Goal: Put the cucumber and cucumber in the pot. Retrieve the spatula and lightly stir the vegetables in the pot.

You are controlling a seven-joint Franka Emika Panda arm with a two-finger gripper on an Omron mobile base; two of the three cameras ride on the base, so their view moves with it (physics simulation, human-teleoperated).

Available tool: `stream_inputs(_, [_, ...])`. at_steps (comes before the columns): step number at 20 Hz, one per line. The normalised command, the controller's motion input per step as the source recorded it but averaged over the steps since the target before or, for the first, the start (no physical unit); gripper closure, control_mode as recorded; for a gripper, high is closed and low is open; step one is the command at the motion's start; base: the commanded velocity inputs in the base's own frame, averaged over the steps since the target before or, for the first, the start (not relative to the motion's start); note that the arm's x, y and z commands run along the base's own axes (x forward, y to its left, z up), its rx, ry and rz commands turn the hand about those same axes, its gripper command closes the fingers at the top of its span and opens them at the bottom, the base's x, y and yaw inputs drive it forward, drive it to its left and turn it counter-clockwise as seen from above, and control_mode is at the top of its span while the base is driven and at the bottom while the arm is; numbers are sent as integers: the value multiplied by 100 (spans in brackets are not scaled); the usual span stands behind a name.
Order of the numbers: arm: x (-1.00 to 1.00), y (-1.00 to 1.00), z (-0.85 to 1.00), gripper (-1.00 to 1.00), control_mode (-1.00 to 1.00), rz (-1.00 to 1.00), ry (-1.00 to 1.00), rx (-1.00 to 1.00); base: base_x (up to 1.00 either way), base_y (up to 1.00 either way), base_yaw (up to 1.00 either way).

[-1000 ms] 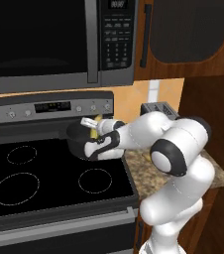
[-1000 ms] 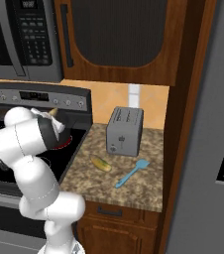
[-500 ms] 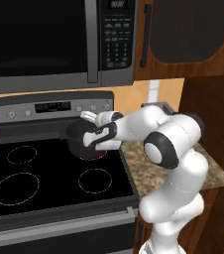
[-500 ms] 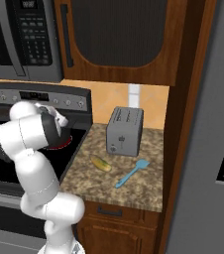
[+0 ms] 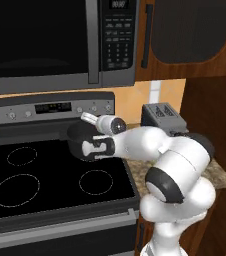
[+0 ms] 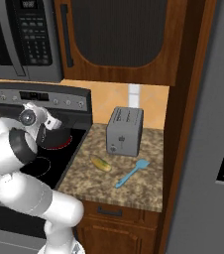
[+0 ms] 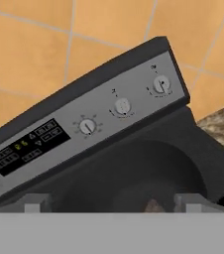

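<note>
Pot [image 5: 79,141]: a short, dark, round pot on the back right burner of the stove [image 5: 45,175], at about 11 o'clock from the arm's big elbow in the left base view. Its straight wall is partly covered by the white wrist.
Pot from the right side: in the right base view the pot [image 6: 59,137] sits on a glowing red burner ring at the stove's right rear corner, just behind the hand.
Pot contents: the hand view looks down into the pot [image 7: 134,168], with a dark hollow and a small brownish patch low in the middle. That patch is a cucumber piece.
Gripper [image 7: 111,202]: the jaws stand wide apart, released, with nothing between them. The two tips [image 7: 32,202] sit just over the pot's near rim.
Cucumber [image 6: 100,163]: one stubby yellow-green piece lies flat on the speckled counter [image 6: 139,186], at about 7 o'clock from the toaster [image 6: 124,131], well apart from the pot.
Spatula [image 6: 132,172]: light blue, lying flat on the counter at about 5 o'clock from the toaster, blade toward the toaster, handle toward the counter's front edge. It is near the cucumber but not touching it.
Stove panel [image 7: 84,124]: a grey back panel with knobs and a small display, right behind the pot.
Microwave [image 5: 50,40]: hangs at 12 o'clock above the stove.
</note>
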Motion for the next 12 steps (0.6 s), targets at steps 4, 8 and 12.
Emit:
stream_inputs(4, [-92, -46, 86, -100, -100, -5, 2, 1, 0, 0, 0])
stream_inputs(8, [-62, -79, 100, -100, -100, 0, 30, 7, 0, 0, 0])
stream_inputs(12, [-38, -80, 98, -100, -100, 0, 53, 3, 0, 0, 0])
